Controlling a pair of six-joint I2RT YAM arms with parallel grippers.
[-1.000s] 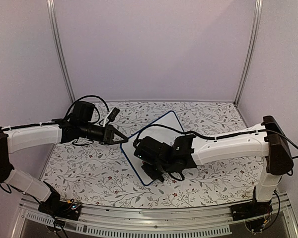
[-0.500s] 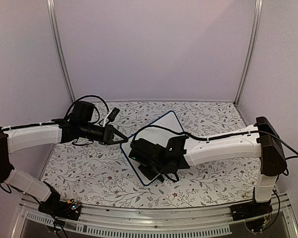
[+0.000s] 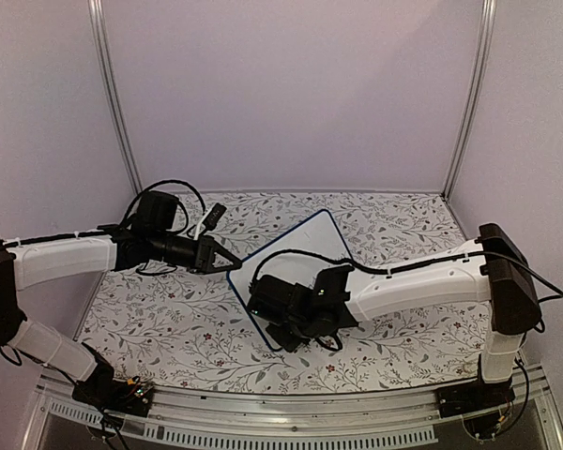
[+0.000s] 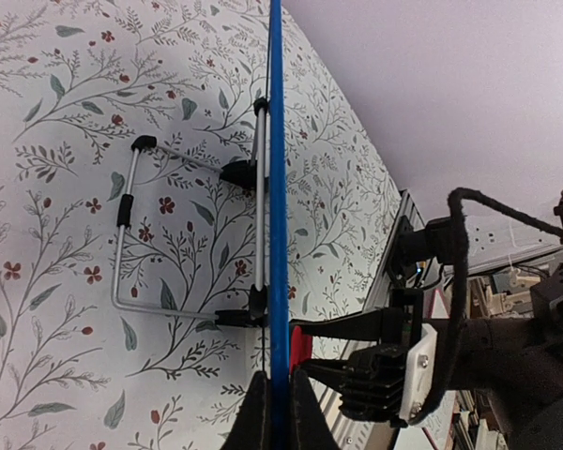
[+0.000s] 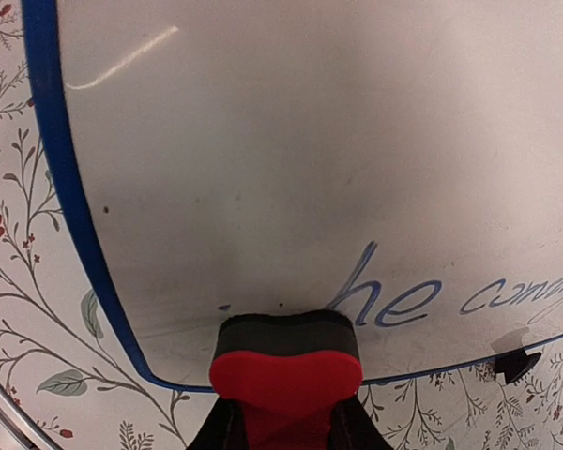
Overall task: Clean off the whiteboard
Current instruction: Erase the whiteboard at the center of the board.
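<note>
Left gripper (image 4: 275, 403) pins board edge; right gripper (image 5: 283, 422) works eraser

We note the whiteboard (image 3: 305, 246) near the middle of the table (image 3: 169, 319), propped on its wire stand (image 4: 131, 234). Left jaws are clenched on the blue frame, we judge to brace it against the wiping push. Right jaws are clamped on the red eraser (image 5: 286, 361), its felt pressed at the board's lower corner, just beside blue handwriting (image 5: 394, 300) not yet wiped.

My right arm (image 3: 422, 281) has come lower and closer to the near edge of the table, and its elbow (image 3: 502, 281) has shifted a little to the left. My right gripper (image 3: 283, 330), with the red eraser (image 5: 286, 370), has slid down the whiteboard (image 3: 300, 248) toward its near corner. More of the far white surface is uncovered now.
</note>
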